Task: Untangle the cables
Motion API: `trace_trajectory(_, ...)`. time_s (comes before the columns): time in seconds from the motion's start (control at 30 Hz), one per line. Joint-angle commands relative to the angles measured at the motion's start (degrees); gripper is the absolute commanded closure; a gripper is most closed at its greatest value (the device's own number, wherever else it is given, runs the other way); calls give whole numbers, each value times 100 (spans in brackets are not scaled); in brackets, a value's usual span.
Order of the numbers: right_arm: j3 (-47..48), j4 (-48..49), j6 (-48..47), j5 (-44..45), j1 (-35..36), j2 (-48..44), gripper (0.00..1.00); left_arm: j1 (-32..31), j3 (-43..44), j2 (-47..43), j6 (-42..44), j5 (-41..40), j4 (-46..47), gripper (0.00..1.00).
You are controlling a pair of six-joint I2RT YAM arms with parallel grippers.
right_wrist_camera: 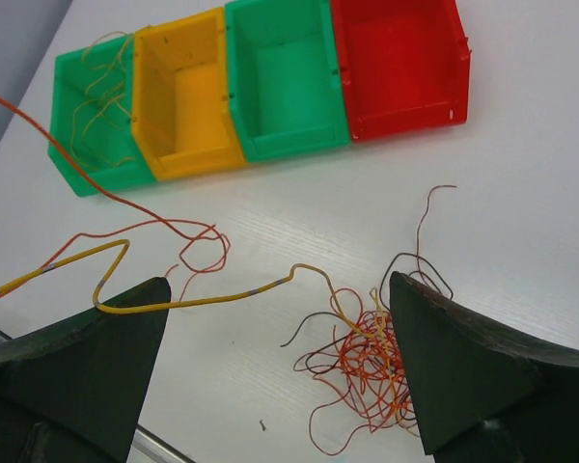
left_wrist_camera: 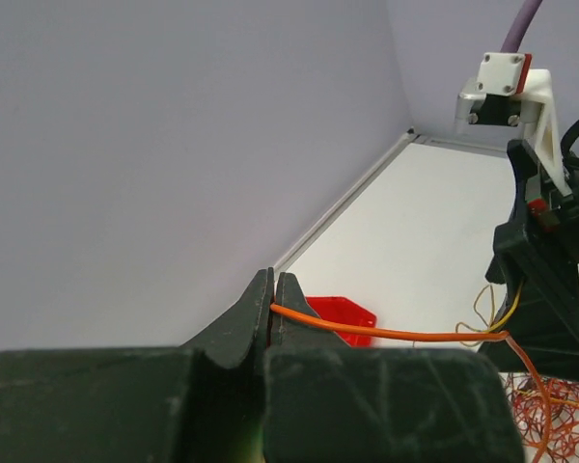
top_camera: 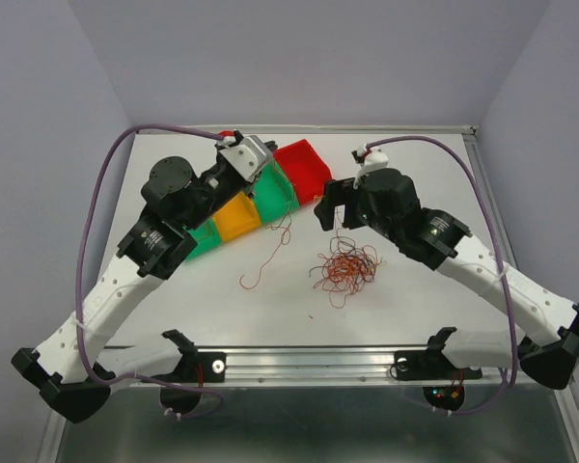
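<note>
A tangle of thin red, orange, yellow and dark cables lies on the white table; it also shows in the right wrist view. My left gripper is over the bins, and its jaws are shut on one orange strand. That strand runs taut to the right and then bends down toward the tangle. My right gripper hovers above the tangle's far side, open and empty. A yellow strand rises from the tangle and passes my right gripper's left fingertip. A red strand loops on the table.
A row of bins stands at the back: a green bin holding several thin yellowish wires, a yellow bin, a second green bin and a red bin. A metal rail runs along the near table edge.
</note>
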Motion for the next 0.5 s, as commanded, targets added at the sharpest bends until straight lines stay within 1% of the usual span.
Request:
trace_trajectory(0.0, -258, 1083, -242, -277, 28, -719, 0, 696, -74, 269, -448, 1458, 374, 100)
trace_trajectory(0.03, -468, 1354, -286, -426, 19, -1033, 0, 1072, -187, 391, -667, 2219, 619, 100)
trace_trajectory(0.07, -557, 1470, -347, -758, 28, -1141, 0, 1233, -240, 445, -773, 2488, 734, 100)
trace_trajectory(0.13, -733, 1655, -742, -1173, 19, -1413, 0, 1348, -197, 585, -844, 2831, 797, 100)
trace_trajectory(0.2, -1110, 2058, -997, -1761, 28, -1528, 0, 1418, -101, 647, -888, 2982, 727, 100)
trace_trajectory(0.23, -1242, 2243, -1277, -1938, 28, -1572, 0, 1428, -31, 674, -915, 3104, 709, 100)
trace_trajectory(0.27, -1452, 2575, -1366, -2331, 19, -1564, 0, 1419, 5, 691, -941, 3158, 631, 100)
trace_trajectory(0.33, -1525, 2815, -1674, -2895, 28, -1442, 0, 1428, 128, 709, -976, 3150, 560, 100)
trace_trajectory(0.37, -1525, 3086, -1745, -3228, 28, -1284, 0, 1428, 163, 718, -950, 3132, 473, 100)
trace_trajectory(0.43, -1533, 3342, -1789, -3345, 28, -1099, 0, 1419, 181, 700, -950, 3123, 419, 100)
trace_trajectory(0.47, -1525, 3587, -1781, -3233, 28, -1020, 0, 1428, 146, 683, -941, 3123, 419, 100)
